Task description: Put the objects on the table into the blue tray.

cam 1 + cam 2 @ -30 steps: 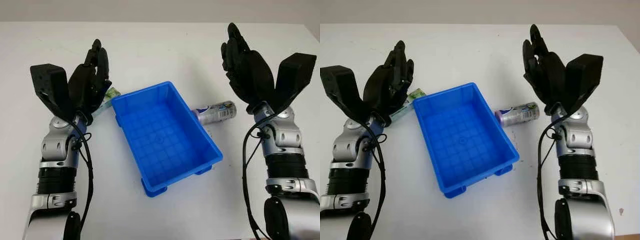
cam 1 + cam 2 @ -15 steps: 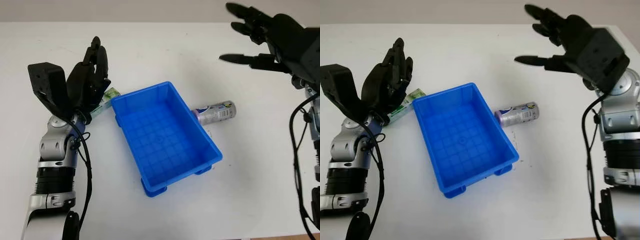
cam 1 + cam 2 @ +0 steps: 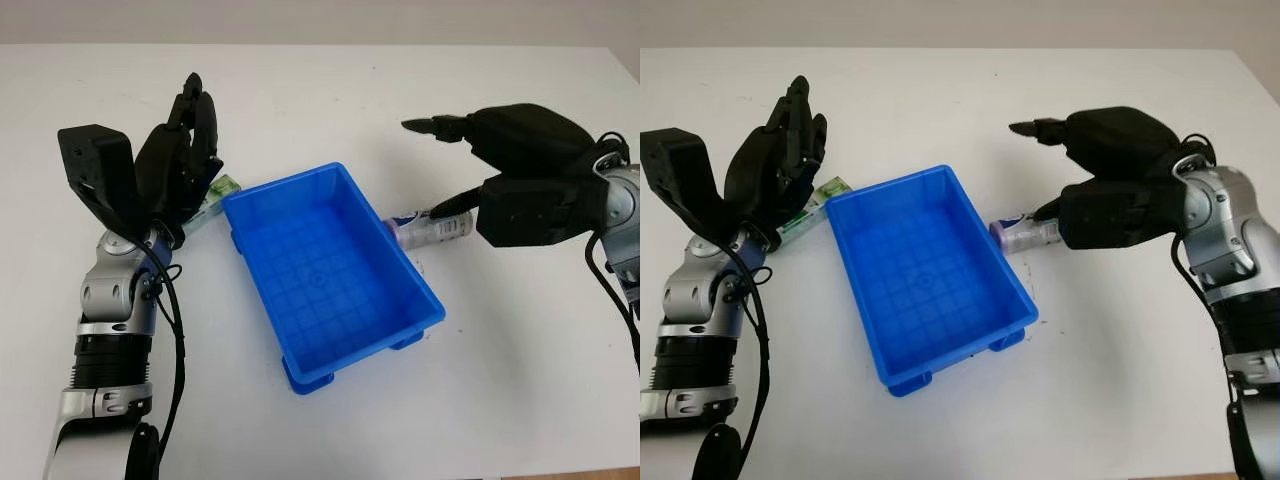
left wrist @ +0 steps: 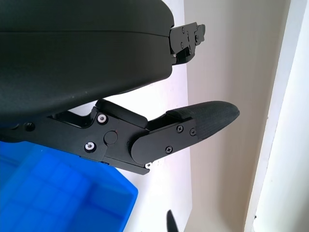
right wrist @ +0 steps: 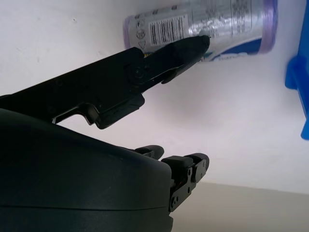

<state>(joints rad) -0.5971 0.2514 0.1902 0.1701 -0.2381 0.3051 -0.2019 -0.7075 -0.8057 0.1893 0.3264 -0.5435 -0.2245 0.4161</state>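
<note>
The blue tray point(image 3: 330, 272) stands slanted in the middle of the white table, with nothing in it. A silver and purple can point(image 3: 418, 226) lies on its side just past the tray's right wall; its barcode point(image 5: 166, 29) shows in the right wrist view. My right hand point(image 3: 470, 170) is open and hovers over the can, one finger point(image 3: 447, 204) pointing down at it. A green and white packet point(image 3: 214, 194) lies at the tray's left corner, partly hidden behind my left hand point(image 3: 185, 150), which is open and raised above it.
The far table edge runs along the top of the head views. Bare white surface lies in front of the tray point(image 3: 930, 280) and to the right of my right arm point(image 3: 1230, 260).
My right hand has swung down and leftward from high at the back right and now hangs over the can. The left hand, tray and objects have stayed put.
</note>
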